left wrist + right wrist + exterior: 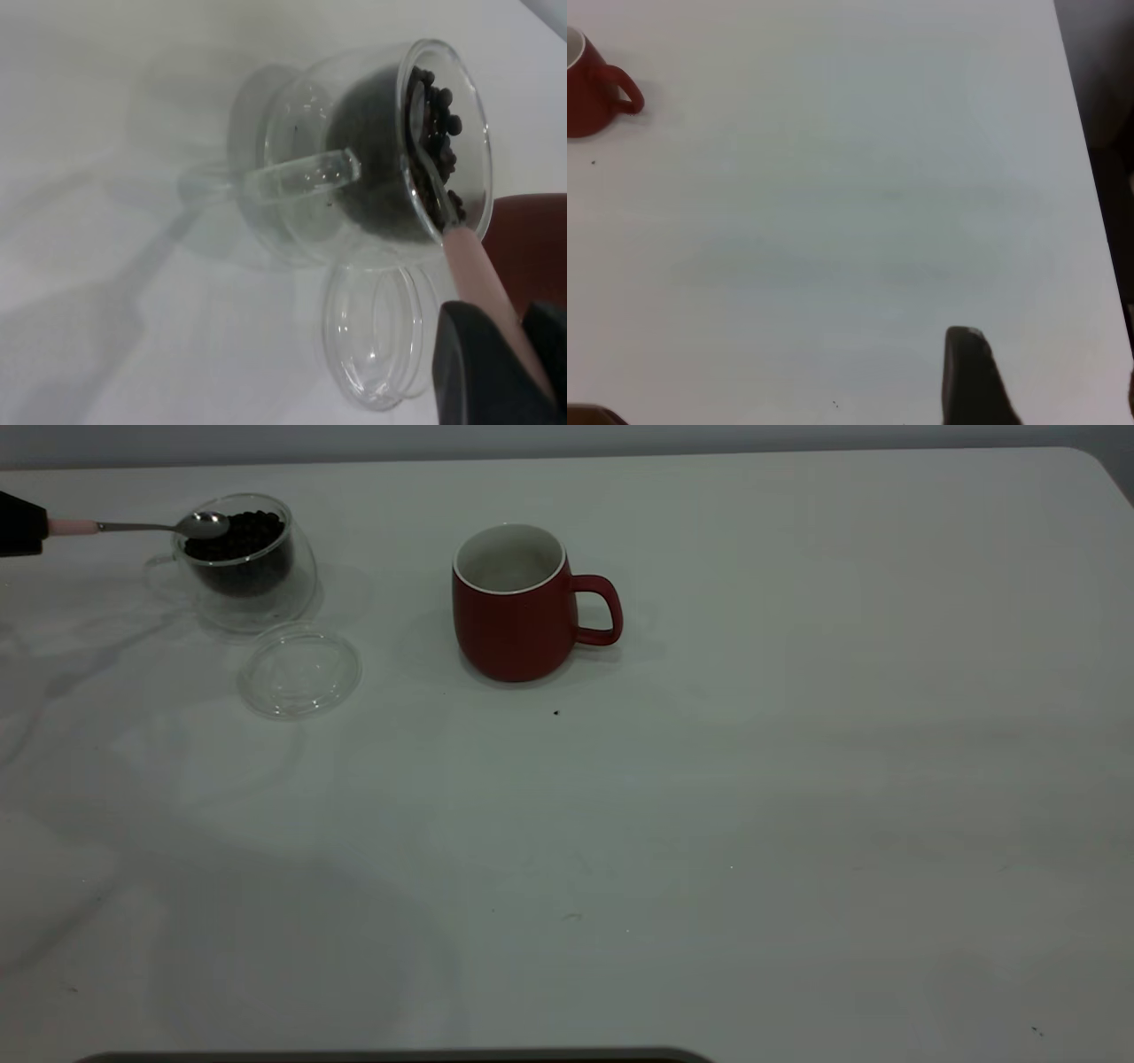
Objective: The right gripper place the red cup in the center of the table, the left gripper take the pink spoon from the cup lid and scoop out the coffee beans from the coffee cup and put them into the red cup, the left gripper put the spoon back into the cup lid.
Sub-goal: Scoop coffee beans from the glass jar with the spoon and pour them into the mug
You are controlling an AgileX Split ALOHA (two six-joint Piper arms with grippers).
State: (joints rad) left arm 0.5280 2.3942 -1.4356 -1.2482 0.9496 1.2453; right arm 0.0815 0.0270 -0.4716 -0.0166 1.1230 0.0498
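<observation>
While the white bench (709,824) fills nearly the whole exterior frame, the red cup (518,615) stands upright at upper centre, handle toward frame right, its white interior showing no contents. The coffee cup (248,558) sits at upper left, holding the coffee beans (252,536). The cup lid (299,671) lies flat just below it, near but apart. The left gripper (22,524), at the far left edge, has its jaws closed on the handle of the pink spoon (142,526), whose bowl rests over the beans. The right gripper (970,381) appears only in its wrist view, well apart from the red cup; its jaws are partly open.
</observation>
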